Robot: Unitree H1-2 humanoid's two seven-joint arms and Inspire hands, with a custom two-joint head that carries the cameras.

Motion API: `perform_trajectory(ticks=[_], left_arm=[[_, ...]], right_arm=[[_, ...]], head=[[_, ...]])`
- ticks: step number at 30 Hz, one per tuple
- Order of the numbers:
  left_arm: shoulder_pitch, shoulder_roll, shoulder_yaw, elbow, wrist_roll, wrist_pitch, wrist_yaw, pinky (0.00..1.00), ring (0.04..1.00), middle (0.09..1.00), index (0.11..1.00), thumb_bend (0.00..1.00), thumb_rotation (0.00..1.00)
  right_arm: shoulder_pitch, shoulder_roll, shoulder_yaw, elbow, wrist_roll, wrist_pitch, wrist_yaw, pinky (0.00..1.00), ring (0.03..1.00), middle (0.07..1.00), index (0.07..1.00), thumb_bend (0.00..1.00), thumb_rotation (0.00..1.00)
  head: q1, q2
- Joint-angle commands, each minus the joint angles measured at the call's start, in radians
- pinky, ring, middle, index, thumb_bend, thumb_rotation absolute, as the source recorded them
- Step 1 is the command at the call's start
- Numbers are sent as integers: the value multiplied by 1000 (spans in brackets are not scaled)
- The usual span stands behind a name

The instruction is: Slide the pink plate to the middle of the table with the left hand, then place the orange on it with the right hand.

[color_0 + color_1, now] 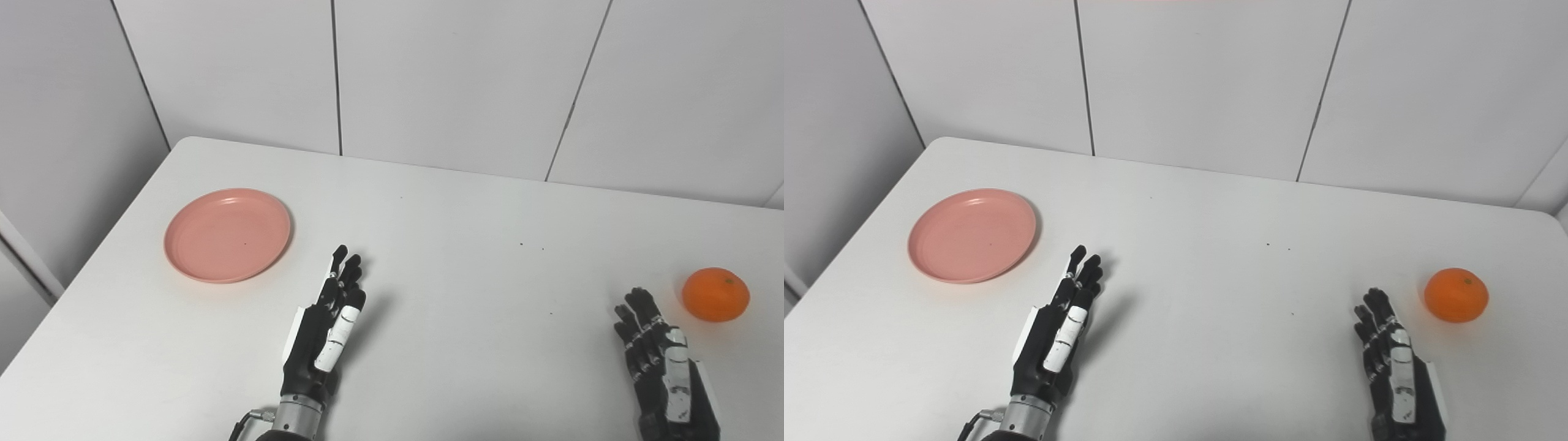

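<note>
No readable text, label, brand, number or sign appears in either view.

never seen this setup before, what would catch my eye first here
The pink plate at the table's far left and the orange at its right edge stand out. Between them, near the front, the left robot hand and right robot hand are open, holding nothing.

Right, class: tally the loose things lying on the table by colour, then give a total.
Pink: 1, the plate
Orange: 1, the orange
Total: 2
</note>
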Motion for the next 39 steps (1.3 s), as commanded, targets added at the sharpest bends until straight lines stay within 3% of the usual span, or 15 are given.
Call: perform_trajectory(ticks=[1,25,39], left_arm=[[137,-24,-8,69,9,-44,8,1000,982,967,1000,682,756],[127,-20,-16,128,-2,-92,21,1000,973,957,1000,676,731],[121,16,-1,68,-28,-71,-3,972,948,947,965,693,713]], right_arm=[[44,-10,-15,97,6,-42,14,1000,959,961,930,808,948],[46,-10,-8,150,3,-74,35,1000,964,971,952,807,982],[58,9,14,128,8,-63,36,1000,962,967,942,802,973]], head=[[12,-10],[54,-95],[35,-103]])
